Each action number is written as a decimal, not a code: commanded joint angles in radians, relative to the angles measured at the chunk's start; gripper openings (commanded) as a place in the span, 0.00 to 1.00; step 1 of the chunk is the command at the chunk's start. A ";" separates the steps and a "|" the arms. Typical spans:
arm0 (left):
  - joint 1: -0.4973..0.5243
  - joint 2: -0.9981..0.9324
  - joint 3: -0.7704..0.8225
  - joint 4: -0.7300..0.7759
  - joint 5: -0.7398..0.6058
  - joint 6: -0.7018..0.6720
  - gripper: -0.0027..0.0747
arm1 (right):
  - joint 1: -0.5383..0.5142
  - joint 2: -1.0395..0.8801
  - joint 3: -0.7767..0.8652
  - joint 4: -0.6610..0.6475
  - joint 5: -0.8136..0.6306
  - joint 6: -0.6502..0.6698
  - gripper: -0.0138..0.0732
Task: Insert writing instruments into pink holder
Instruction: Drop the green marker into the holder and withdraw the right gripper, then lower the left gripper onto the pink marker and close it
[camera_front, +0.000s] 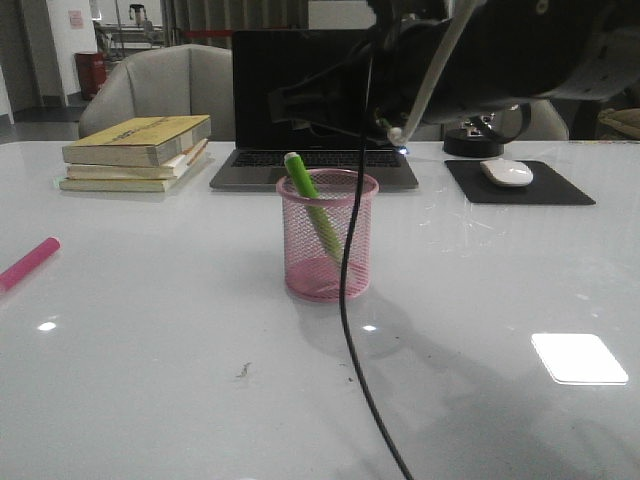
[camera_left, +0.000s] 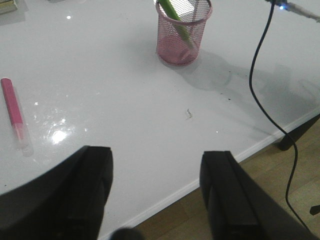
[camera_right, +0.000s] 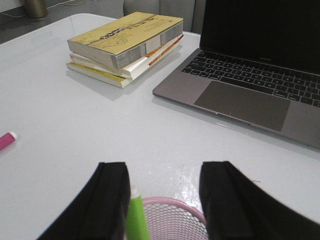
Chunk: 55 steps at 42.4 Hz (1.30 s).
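- The pink wire-mesh cylindrical pen holder (camera_front: 328, 237) stands upright near the middle of the glossy white table (camera_front: 150, 330), in front of the open grey laptop (camera_front: 312, 110).
- The bright green marker pen with a white end (camera_front: 311, 204) sits inside the holder, leaning so its white tip pokes above the rim on the robot's left side.
- The magenta-pink marker pen (camera_front: 28, 263) lies flat on the table well apart from the holder, near the left edge of the front view; the left wrist view shows it with a pale end (camera_left: 13, 112).
- The right gripper (camera_right: 162, 205) hangs directly above the holder with its two dark fingers (camera_right: 112, 205) spread apart and nothing between them; the green pen's top shows just beside the inner face of one finger.
- The left gripper (camera_left: 157, 195) hovers over the near table edge, fingers wide apart and empty.
- A stack of yellow-covered books (camera_front: 140, 150) rests to the left of the laptop.
- A white computer mouse (camera_front: 507, 172) lies on a black mouse pad (camera_front: 560, 190) to the laptop's right.
- A thin black cable (camera_front: 348, 260) dangles in front of the holder.
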 joint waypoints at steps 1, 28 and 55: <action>-0.006 0.008 -0.026 -0.009 -0.087 -0.002 0.62 | 0.001 -0.155 -0.028 -0.018 -0.007 -0.006 0.67; -0.006 0.008 -0.026 -0.009 -0.097 -0.002 0.62 | -0.001 -0.789 0.061 -0.153 1.167 0.082 0.67; 0.280 0.585 -0.292 0.151 -0.018 -0.139 0.63 | -0.001 -0.861 0.164 -0.152 1.153 0.082 0.67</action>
